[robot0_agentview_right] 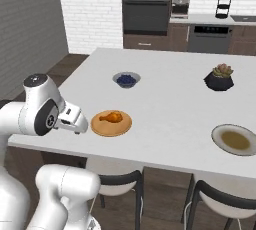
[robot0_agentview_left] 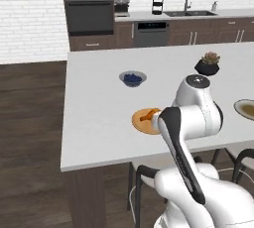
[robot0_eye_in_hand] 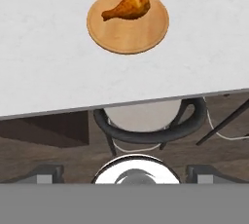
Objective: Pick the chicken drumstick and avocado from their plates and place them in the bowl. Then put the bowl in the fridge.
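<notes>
The chicken drumstick (robot0_agentview_right: 111, 117) (robot0_eye_in_hand: 127, 6) (robot0_agentview_left: 147, 117) lies on the orange-tan plate (robot0_agentview_right: 111, 128) (robot0_eye_in_hand: 127, 35) (robot0_agentview_left: 139, 123) near the front edge of the white island. My gripper (robot0_agentview_right: 75, 127) (robot0_eye_in_hand: 125, 172) hangs over that front edge, just left of the plate in the right base view. It is open, its fingertips (robot0_eye_in_hand: 48, 172) wide apart and holding nothing. The pale plate with the olive-brown centre (robot0_agentview_right: 220, 133) (robot0_agentview_left: 238, 105) sits far to the right. I cannot make out the avocado on it. The fridge is out of view.
A small grey bowl of blue berries (robot0_agentview_right: 126, 79) (robot0_agentview_left: 132, 78) and a black pot with a succulent (robot0_agentview_right: 219, 79) (robot0_agentview_left: 207, 65) stand farther back on the island. Dark-framed stools (robot0_agentview_right: 117, 181) (robot0_eye_in_hand: 146, 121) are tucked under the front edge. Ovens and a sink counter line the back wall.
</notes>
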